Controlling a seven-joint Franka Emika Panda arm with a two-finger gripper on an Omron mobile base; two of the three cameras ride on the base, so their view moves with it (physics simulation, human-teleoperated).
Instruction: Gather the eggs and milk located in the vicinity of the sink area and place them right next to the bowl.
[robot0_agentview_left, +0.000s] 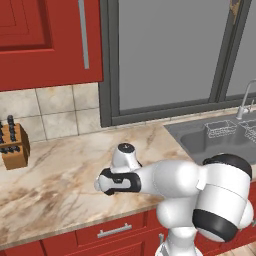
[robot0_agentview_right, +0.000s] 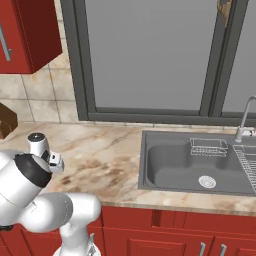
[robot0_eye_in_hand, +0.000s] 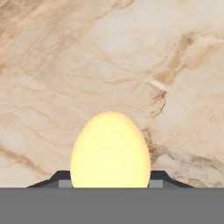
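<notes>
Glowing yellow, one egg (robot0_eye_in_hand: 110, 151) sits right between my fingertips (robot0_eye_in_hand: 61, 178), which flank it on both sides; whether my claw (robot0_eye_in_hand: 110, 181) already pinches it or only brackets it, I cannot tell. Beneath lies the marble counter (robot0_eye_in_hand: 131, 65). I hang low over the counter left of the sink (robot0_agentview_right: 195, 167), presumably to take this egg.
</notes>
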